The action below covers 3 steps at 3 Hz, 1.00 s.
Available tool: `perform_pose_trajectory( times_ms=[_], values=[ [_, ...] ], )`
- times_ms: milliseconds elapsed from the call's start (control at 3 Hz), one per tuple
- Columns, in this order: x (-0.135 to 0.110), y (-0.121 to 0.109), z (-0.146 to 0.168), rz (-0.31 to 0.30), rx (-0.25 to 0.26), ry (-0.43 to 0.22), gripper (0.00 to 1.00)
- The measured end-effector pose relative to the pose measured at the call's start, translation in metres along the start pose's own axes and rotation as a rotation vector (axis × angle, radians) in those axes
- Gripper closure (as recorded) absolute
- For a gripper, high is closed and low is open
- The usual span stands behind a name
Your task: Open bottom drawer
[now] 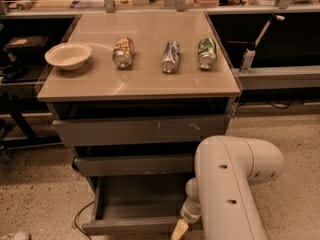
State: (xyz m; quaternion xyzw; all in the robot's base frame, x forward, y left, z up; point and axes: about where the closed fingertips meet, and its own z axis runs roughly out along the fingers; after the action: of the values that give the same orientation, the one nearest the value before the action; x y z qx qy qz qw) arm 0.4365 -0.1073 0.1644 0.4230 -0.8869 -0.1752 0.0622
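Cream tapered jaws, spread unclear, at flat grey front of bottom drawer

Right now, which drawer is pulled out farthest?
The bottom drawer, tray exposed, hand at its front edge; the middle drawer and top drawer barely protrude.

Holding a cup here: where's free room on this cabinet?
The tabletop has bare strips in front of and behind the three cans; the row from bowl to cans is crowded. The open bottom drawer looks bare inside, but the gripper hangs at its front edge.
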Motion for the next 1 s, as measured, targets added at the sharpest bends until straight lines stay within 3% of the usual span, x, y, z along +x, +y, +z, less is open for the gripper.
perform_pose_trajectory(
  times_ms=[333,667,1000],
  values=[
    [0.024,0.008,0.010,0.047,-0.042,0.030,0.00],
    [0.025,0.009,0.009,0.050,-0.043,0.030,0.00],
    [0.044,0.028,0.003,0.088,-0.055,0.029,0.00]
  ],
)
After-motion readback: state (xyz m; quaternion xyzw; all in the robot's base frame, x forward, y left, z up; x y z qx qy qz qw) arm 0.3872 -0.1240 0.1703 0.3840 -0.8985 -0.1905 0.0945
